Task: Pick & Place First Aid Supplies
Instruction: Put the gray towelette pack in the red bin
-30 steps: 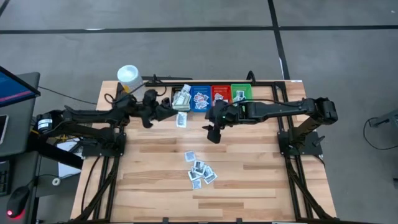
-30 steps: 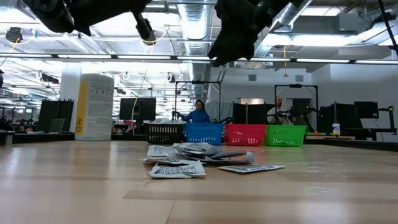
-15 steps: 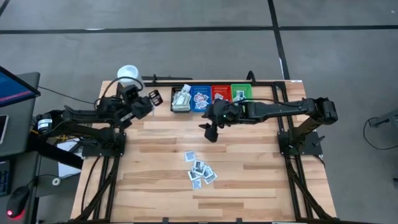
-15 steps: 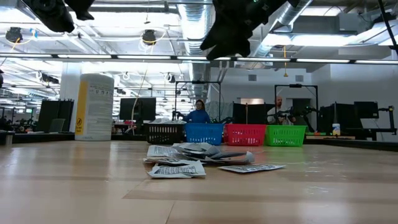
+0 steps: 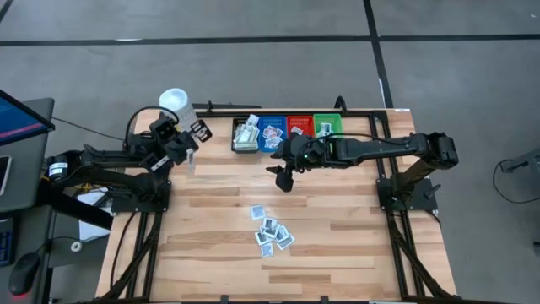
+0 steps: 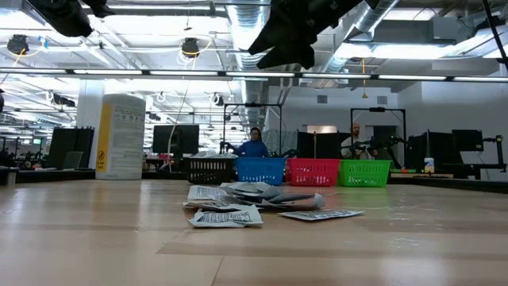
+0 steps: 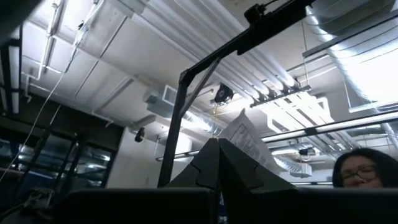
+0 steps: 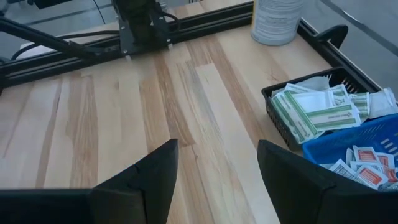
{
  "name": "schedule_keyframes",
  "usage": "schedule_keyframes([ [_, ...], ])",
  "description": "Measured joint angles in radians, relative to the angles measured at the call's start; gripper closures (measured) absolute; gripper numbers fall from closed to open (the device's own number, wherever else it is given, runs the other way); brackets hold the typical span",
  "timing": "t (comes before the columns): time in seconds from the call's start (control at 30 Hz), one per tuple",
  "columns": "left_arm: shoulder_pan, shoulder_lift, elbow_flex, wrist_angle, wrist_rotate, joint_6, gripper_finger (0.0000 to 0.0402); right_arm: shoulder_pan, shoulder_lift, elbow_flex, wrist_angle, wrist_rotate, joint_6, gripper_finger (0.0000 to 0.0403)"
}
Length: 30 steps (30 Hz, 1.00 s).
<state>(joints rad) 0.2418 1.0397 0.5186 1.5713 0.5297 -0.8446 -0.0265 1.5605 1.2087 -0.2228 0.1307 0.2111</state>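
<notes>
1. The right end effector (image 5: 281, 179) hangs above the bare wood of the surface (image 5: 337, 236), just in front of the row of bins, with its two dark fingers (image 8: 155, 171) spread wide and nothing between them.
2. The left end effector (image 5: 191, 135) is raised over the far left corner of the surface, its fingers (image 7: 217, 163) pressed shut; from its own wrist view it points up at the ceiling, with a pale packet-like sheet (image 7: 249, 140) showing just behind the fingertips (I cannot tell whether it is pinched).
3. The first aid supplies (image 5: 272, 232) lie as a loose heap of small pale packets near the middle of the surface, well apart from both end effectors.
4. More packets already fill the bins at the far edge: green-striped ones in the black bin (image 5: 245, 135), red-marked ones in the blue bin (image 5: 272, 133).
5. Beside those stand the red bin (image 5: 299, 127) and the green bin (image 5: 327, 126).
6. A white tub (image 5: 175, 103) with a yellow label stands at the far left corner, near the left end effector.
7. Two people (image 6: 254, 144) show in the room beyond the bins.
</notes>
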Motion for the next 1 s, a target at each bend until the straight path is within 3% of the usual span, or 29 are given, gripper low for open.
schedule_keyframes([
  [0.53,-0.058,-0.101,0.0,-0.001,0.001,0.003,0.0398,-0.002,0.0,0.0,0.001,0.001,0.0,0.0189],
  [1.0,-0.064,-0.11,0.0,-0.001,0.003,0.003,0.0396,-0.002,0.0,0.0,0.001,0.002,-0.001,0.0189],
])
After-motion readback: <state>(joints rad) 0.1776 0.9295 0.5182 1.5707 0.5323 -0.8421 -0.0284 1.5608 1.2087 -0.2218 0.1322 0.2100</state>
